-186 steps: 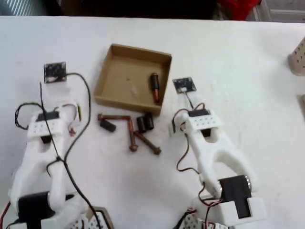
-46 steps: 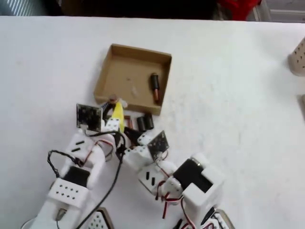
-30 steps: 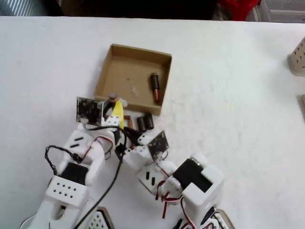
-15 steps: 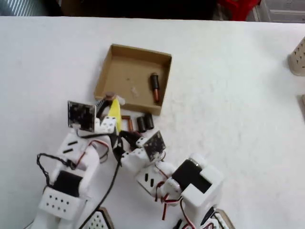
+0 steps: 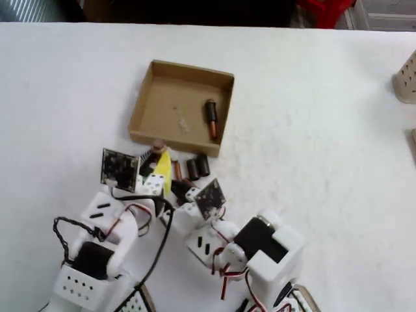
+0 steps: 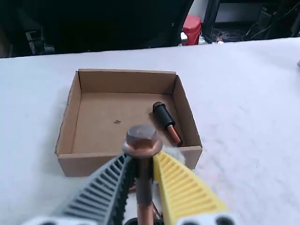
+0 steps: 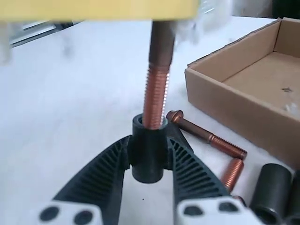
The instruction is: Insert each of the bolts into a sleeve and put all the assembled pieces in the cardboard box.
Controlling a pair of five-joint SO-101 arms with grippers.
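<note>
L gripper (image 6: 140,157) pinches a copper bolt (image 6: 141,138) just under its head, shank pointing down. R gripper (image 7: 148,143) is clamped round a black sleeve (image 7: 146,165), held upright w/ the bolt's threaded tip just inside its mouth. In the high view both sit near the cardboard box (image 5: 170,109), at approx 6 o'clock of it. One assembled piece (image 5: 211,119) lies in the box.

Risks: if the bolt is off the bore axis, threads could catch the rim & jam, or lever the sleeve out of the R grip. A pinch so close to the head may let the shank swing.

R wrist view gives the tip-in-bore contact, plus loose bolts (image 7: 206,135) & spare sleeves (image 7: 273,188) on the table (image 5: 312,130). High view can't resolve that joint but gives layout: spare sleeves at 3 o'clock of the grippers. L wrist view adds the box interior.
</note>
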